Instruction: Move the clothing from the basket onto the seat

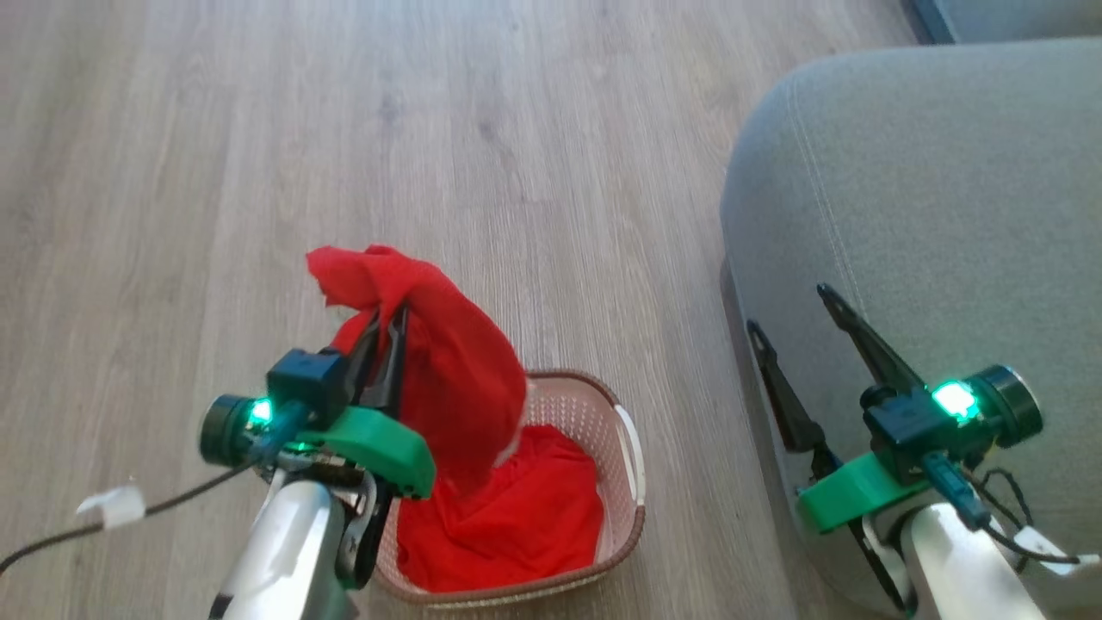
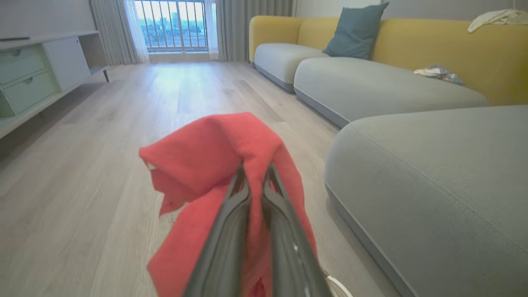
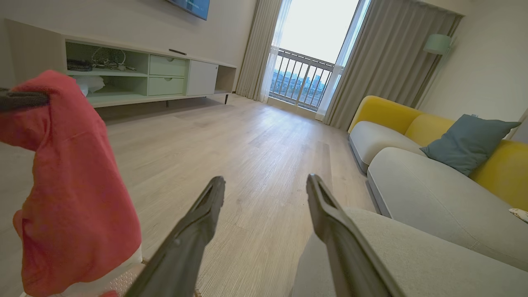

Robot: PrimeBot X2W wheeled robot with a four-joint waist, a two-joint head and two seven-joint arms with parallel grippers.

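Lifting step judged in hand: left end effector clamped tight on one red garment, which hung above the basket. A second garment lay inside the basket. Right end effector stood wide apart, empty. Next move called for a rightward carry over the seat, then release.

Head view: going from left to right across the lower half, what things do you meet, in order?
Left gripper holding a red garment → basket with more red clothing → right gripper, open.

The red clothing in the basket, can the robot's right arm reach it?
Probably yes. The right gripper is open and empty, the clothing lies mostly uncovered in the basket, and only bare floor separates them.
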